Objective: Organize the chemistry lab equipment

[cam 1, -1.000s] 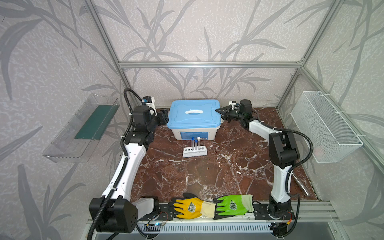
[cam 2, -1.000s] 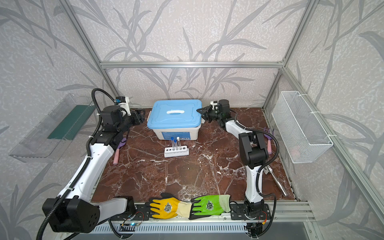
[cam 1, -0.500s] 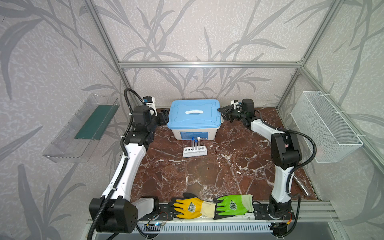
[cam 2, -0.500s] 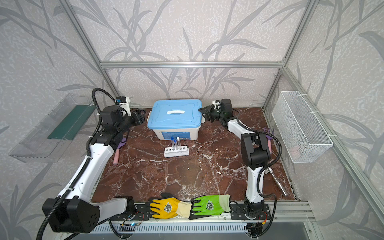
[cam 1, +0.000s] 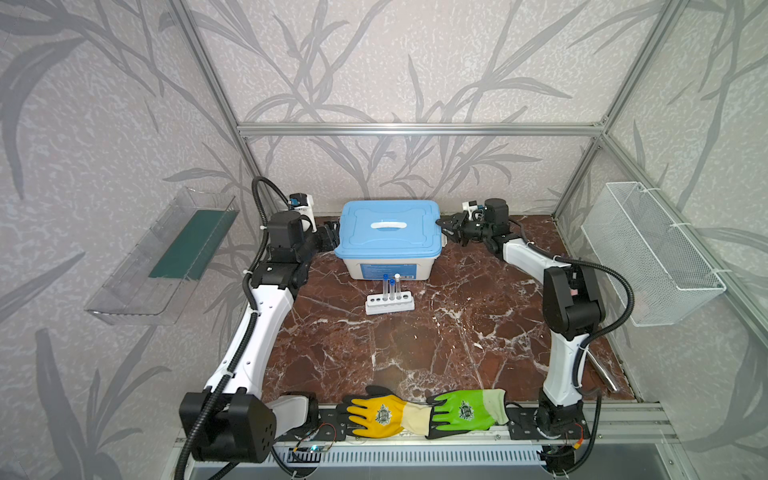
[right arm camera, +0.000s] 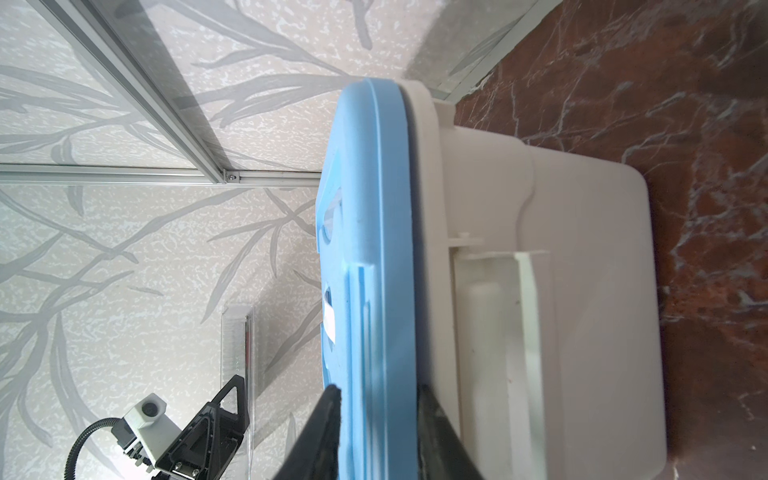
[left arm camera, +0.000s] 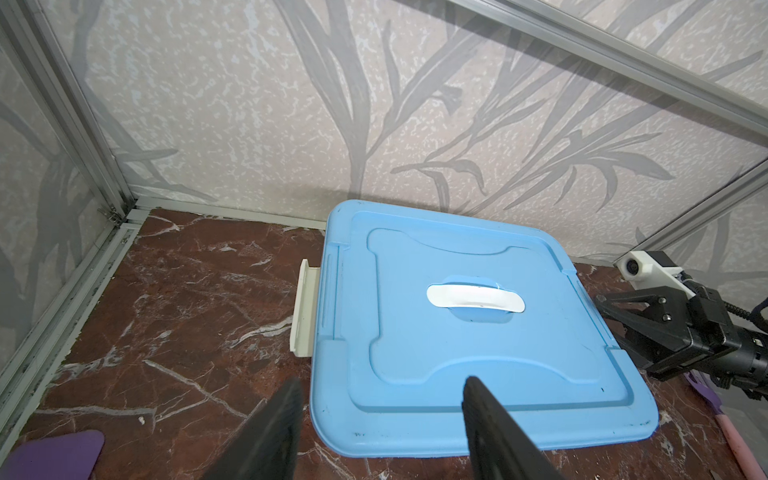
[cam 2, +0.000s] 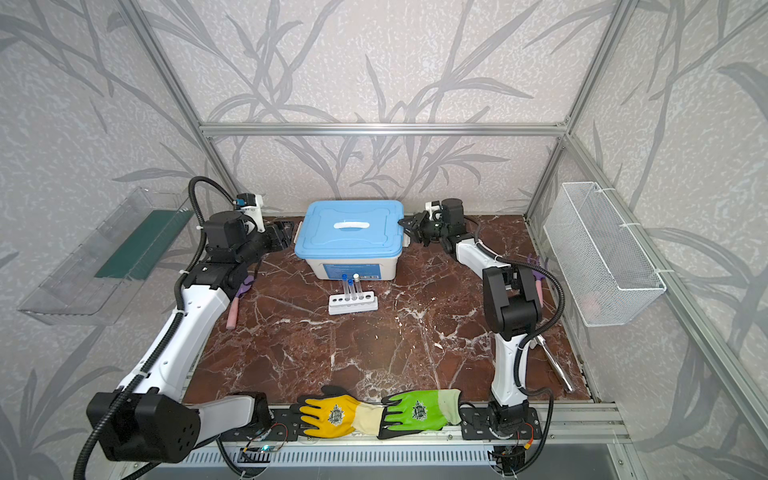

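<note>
A white box with a blue lid (cam 1: 388,232) stands at the back middle of the table. In front of it is the white rack (cam 1: 390,304) with three test tubes (cam 1: 391,286) upright in it. My left gripper (left arm camera: 381,381) hovers open at the lid's left corner, holding nothing. The fingers of my right gripper (right arm camera: 378,390) are parted, one above and one under the lid's right rim (right arm camera: 374,249), close against it. The metal tweezers (cam 2: 555,365) lie at the front right, partly behind the right arm. The other lab items are out of view.
White latches (left arm camera: 305,307) stick out from the box's sides. A pink-handled trowel (cam 2: 235,307) lies by the left arm and a purple rake (cam 2: 536,270) behind the right arm. Yellow (cam 1: 382,415) and green (cam 1: 465,411) gloves lie at the front. A wire basket (cam 1: 648,253) hangs on the right wall and a clear shelf (cam 1: 166,253) on the left.
My right gripper drew back slightly to the right with its jaws a little wider, then stayed at the lid's right rim. The left arm stayed still.
</note>
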Controlling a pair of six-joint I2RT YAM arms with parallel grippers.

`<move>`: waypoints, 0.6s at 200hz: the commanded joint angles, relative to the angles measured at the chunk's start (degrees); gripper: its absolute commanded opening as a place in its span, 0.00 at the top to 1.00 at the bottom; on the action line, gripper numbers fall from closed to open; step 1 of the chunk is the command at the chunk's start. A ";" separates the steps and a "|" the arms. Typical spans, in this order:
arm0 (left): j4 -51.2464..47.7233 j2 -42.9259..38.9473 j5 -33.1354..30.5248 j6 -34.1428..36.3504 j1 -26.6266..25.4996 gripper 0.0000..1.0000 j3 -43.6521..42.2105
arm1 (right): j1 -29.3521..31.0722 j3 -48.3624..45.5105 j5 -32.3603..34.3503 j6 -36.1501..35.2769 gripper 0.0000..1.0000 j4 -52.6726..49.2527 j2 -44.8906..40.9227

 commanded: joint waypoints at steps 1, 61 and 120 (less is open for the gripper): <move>-0.04 0.33 0.94 0.72 -0.24 0.38 2.20 | -0.42 0.47 0.46 -1.90 0.68 -2.09 -1.60; -0.49 0.85 1.03 1.14 -0.59 0.38 3.01 | -0.60 0.45 0.72 -3.56 0.68 -3.68 -0.67; -0.67 1.00 0.81 1.57 -0.77 0.37 2.83 | -0.87 0.71 2.21 -7.49 0.68 -7.63 -0.80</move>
